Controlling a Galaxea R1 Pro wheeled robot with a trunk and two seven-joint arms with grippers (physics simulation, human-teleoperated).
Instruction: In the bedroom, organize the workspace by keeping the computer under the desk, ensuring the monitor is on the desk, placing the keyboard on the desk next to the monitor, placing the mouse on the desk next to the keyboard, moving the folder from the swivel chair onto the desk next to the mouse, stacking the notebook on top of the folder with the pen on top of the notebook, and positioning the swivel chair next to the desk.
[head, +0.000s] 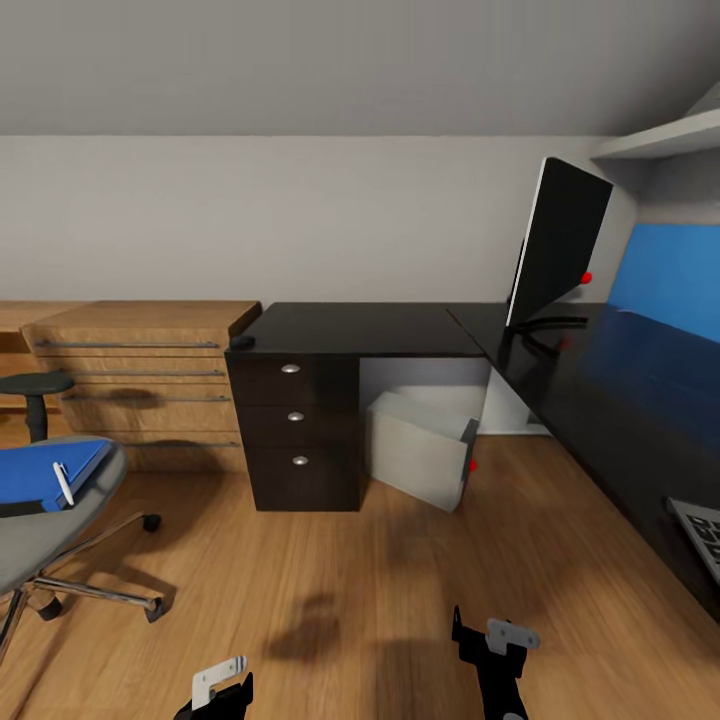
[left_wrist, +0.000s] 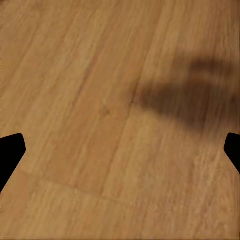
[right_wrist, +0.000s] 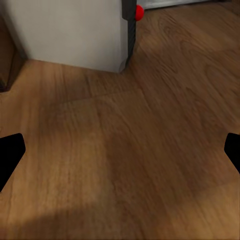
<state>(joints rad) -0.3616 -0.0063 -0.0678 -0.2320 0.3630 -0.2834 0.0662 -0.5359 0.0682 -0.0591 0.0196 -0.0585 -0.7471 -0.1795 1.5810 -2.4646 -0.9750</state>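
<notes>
The black desk (head: 380, 330) runs from the centre along the right wall. On it stand the monitor (head: 557, 240) at the corner, the keyboard (head: 702, 530) at the right edge, and the small dark mouse (head: 242, 342) on the left corner. The white computer (head: 420, 452) sits tilted under the desk. At the left, the swivel chair (head: 40, 540) carries the blue folder (head: 45, 468) with the white pen (head: 63, 483) lying on it. The notebook is out of view. My left gripper (head: 222, 685) (left_wrist: 120, 155) and right gripper (head: 495, 640) (right_wrist: 120, 155) hang open over bare floor, holding nothing.
A light wooden drawer chest (head: 140, 375) stands left of the desk, with the swivel chair's black armrest in front of it. A blue wall panel (head: 670, 275) and a shelf (head: 665, 140) are above the desk's right wing. Wood floor (head: 330, 560) lies between me and the desk.
</notes>
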